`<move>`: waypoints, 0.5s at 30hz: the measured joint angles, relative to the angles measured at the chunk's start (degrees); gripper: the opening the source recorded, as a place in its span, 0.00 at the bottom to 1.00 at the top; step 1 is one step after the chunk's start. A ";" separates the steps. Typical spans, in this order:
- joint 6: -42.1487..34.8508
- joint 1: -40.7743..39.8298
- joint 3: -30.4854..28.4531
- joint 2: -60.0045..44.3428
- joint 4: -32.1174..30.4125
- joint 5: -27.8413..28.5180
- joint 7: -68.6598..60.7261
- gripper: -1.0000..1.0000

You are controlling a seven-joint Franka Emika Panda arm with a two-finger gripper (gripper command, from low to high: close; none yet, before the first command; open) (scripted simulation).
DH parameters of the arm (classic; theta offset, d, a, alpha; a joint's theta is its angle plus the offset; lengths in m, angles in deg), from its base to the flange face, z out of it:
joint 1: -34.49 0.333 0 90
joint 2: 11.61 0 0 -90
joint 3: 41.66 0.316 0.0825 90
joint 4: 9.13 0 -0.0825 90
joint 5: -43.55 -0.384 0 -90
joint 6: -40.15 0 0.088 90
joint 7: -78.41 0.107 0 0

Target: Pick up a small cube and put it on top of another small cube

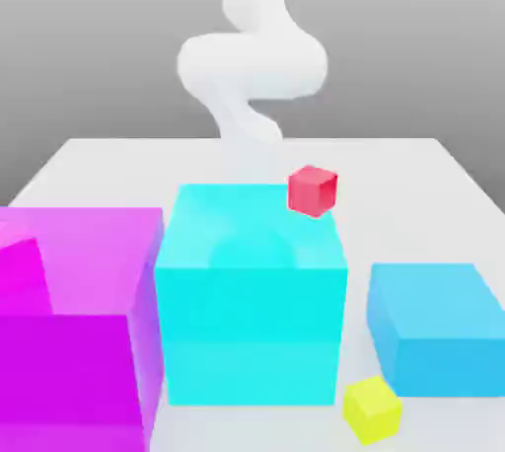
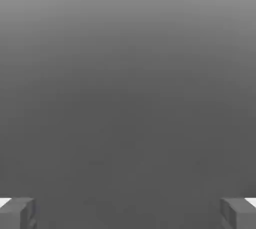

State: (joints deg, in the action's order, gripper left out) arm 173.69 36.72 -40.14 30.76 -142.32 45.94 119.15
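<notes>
Exterior view: red cube [image 1: 313, 190] perched at large cyan cube's [image 1: 252, 292] far corner, yellow cube [image 1: 372, 408] near its front. Gripper [image 2: 128, 213] spread, empty. Risk: red cube knocked off on approach.

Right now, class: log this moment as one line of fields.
stage: not started | gripper: open, holding nothing | red small cube: on top of cyan block | yellow small cube: on table, in front
</notes>
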 joint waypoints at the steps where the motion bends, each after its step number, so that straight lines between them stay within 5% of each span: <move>1: 0.82 1.08 0.66 -1.67 -0.65 1.14 -2.41 0.50; 15: 10.66 14.63 6.56 -22.67 -8.66 12.27 -34.47 0.50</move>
State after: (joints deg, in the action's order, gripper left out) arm 184.34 51.35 -33.57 8.10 -150.98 58.20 84.68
